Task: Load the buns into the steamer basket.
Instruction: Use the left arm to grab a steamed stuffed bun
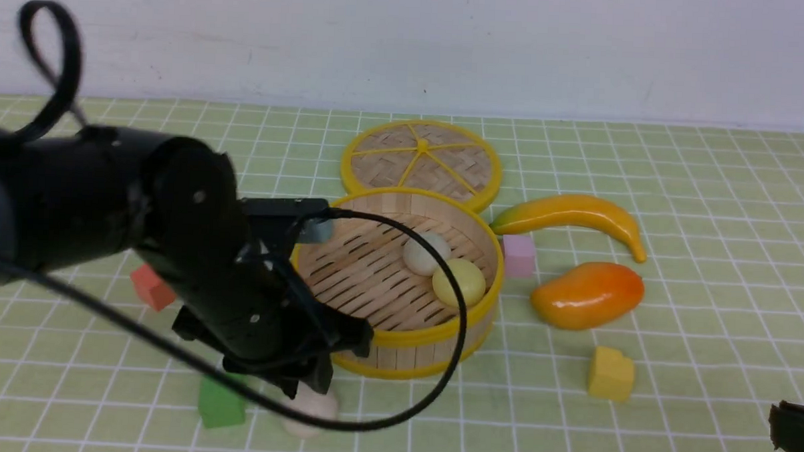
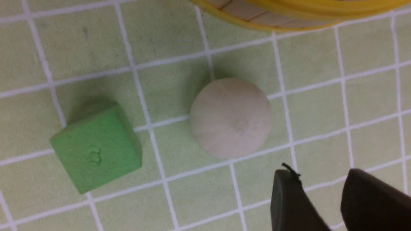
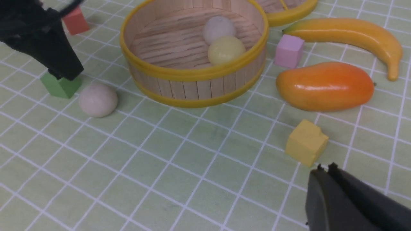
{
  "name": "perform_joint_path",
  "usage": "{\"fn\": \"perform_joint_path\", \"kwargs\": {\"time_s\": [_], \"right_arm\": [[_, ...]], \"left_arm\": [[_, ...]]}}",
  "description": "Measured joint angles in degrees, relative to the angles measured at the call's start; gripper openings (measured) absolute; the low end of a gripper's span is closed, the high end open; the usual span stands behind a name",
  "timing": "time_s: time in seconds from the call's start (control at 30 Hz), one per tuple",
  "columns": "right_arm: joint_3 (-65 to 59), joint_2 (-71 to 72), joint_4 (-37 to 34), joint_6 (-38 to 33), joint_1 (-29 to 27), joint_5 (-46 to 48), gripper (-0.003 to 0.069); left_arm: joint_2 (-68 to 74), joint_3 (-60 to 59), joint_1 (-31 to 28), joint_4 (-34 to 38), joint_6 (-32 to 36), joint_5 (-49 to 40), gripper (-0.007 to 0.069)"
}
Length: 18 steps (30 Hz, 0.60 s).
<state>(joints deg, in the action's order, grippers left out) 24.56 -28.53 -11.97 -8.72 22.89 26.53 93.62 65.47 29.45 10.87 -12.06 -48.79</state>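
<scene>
The steamer basket (image 1: pixel 398 333) stands mid-table and holds an off-white bun (image 1: pixel 424 253) and a pale yellow bun (image 1: pixel 459 281). They also show in the right wrist view as the off-white bun (image 3: pixel 219 28) and the yellow bun (image 3: pixel 226 49). A third beige bun (image 1: pixel 312 410) lies on the mat just outside the basket's front left wall. It shows in the left wrist view (image 2: pixel 231 118) and the right wrist view (image 3: pixel 98 100). My left gripper (image 2: pixel 321 175) hovers just above and beside this bun, open and empty. My right gripper (image 3: pixel 324 168) is shut and empty, high at the front right.
A green cube (image 1: pixel 220 401) lies close left of the loose bun, with a red cube (image 1: pixel 152 287) behind it. Right of the basket are a pink cube (image 1: pixel 518 255), a banana (image 1: pixel 576 215), a mango (image 1: pixel 587 294) and a yellow cube (image 1: pixel 611 374). The lid (image 1: pixel 421 160) lies behind.
</scene>
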Motion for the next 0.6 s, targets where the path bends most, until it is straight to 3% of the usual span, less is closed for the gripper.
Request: {"fn": "perform_joint_path", "kwargs": {"time_s": [0.17,0.6], "right_arm": [[0.00,0.00,0.00,0.00,0.00,0.00,-0.0021],[-0.97,0.00,-0.12,-0.02,0.00,0.06,-0.0021]], "left_arm": [[5.50,3.32,0.00,-2.02,0.00,-5.08,0.0237],[7.75,3.68,0.00,-4.38,0.00,-2.26,0.0237]]}}
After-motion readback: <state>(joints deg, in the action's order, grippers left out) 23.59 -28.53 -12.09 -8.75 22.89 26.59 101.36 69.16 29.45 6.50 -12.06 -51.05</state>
